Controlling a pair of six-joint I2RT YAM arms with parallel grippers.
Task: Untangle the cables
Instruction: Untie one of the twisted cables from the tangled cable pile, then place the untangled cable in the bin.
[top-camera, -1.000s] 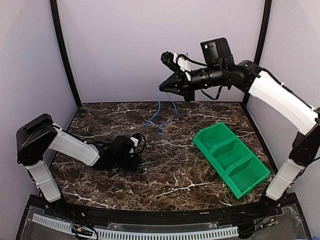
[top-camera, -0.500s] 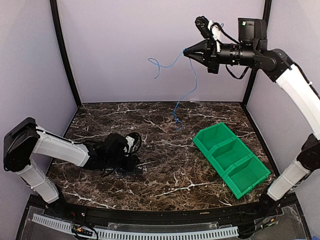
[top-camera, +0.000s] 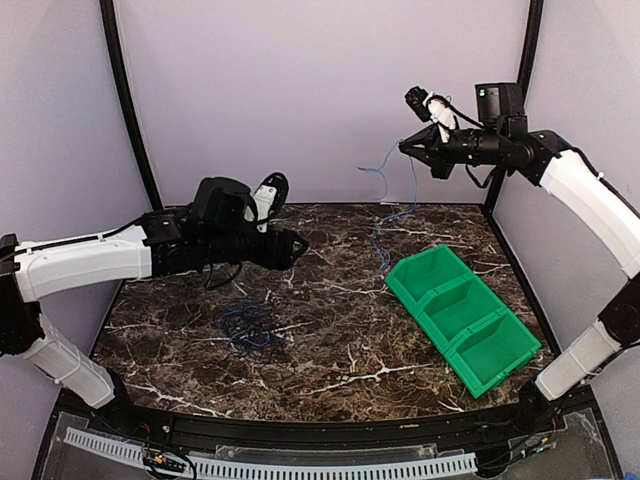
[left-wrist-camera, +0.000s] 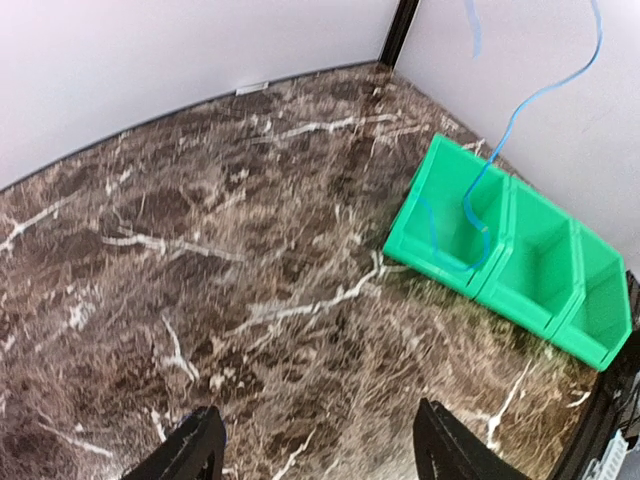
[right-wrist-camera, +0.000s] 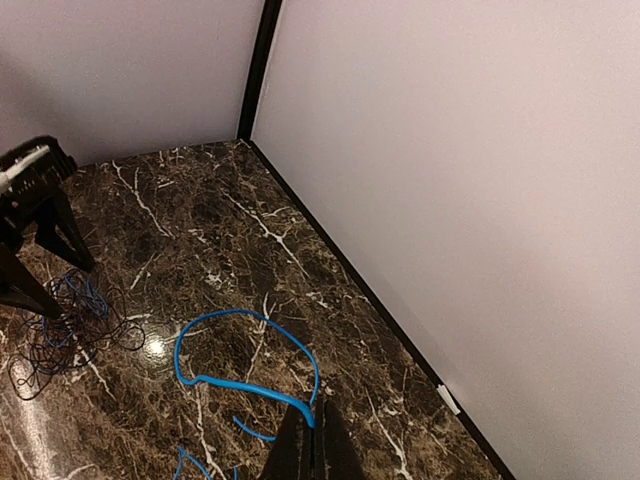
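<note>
I'm holding the thin bright blue cable (right-wrist-camera: 250, 389) pinched in the closed right gripper (top-camera: 404, 147), high behind the green three-pocket plastic bin (top-camera: 500, 345), so its kinked length is dangling clear. Left of the bin, the left gripper (top-camera: 298, 246) is hovering spread and empty above the wiry black cord tangle (top-camera: 250, 330), probably knotted.
</note>
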